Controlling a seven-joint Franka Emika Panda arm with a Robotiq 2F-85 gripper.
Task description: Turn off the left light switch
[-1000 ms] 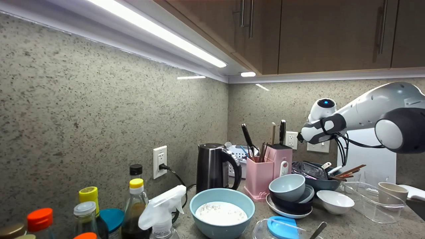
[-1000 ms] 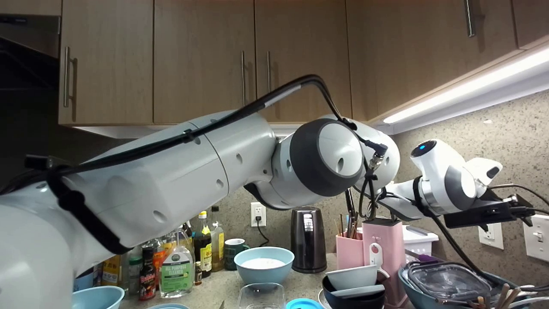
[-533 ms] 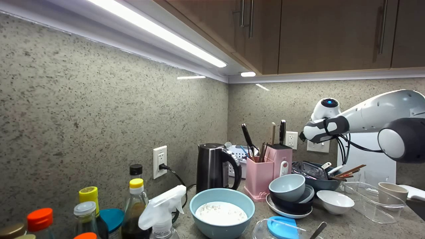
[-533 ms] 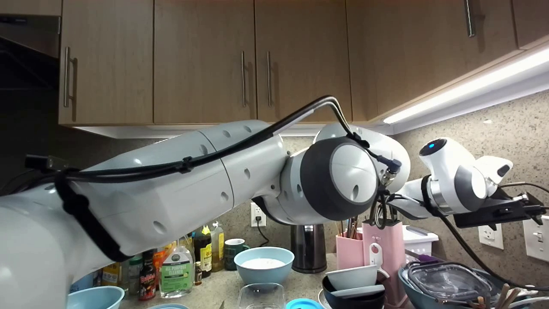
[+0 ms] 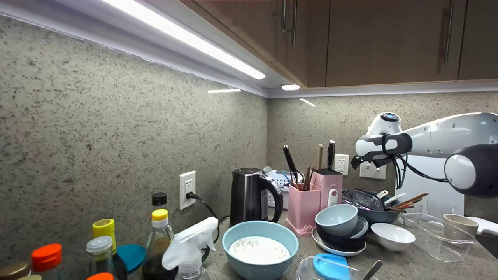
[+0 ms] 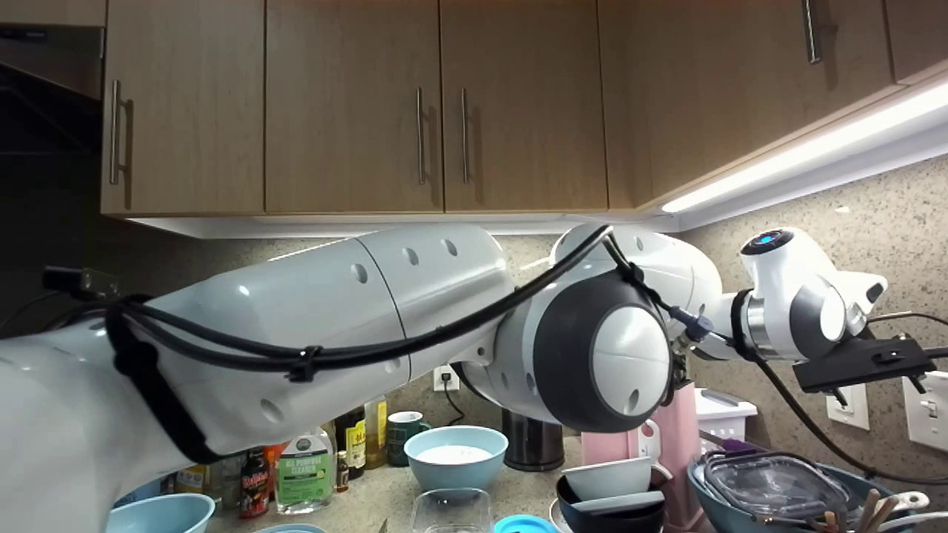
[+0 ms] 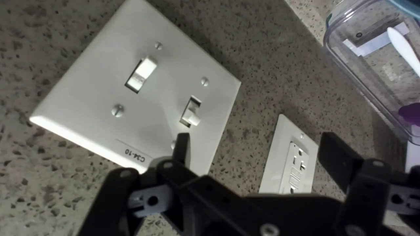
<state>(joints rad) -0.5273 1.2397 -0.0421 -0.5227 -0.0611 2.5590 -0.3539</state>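
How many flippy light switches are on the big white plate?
2. In the wrist view, the upper-left switch and the lower-right switch sit on the plate. A gripper finger hides part of the plate, likely no switch.

The glossy white arm has dark-grey joint collars, strapped black cables and a black tool.
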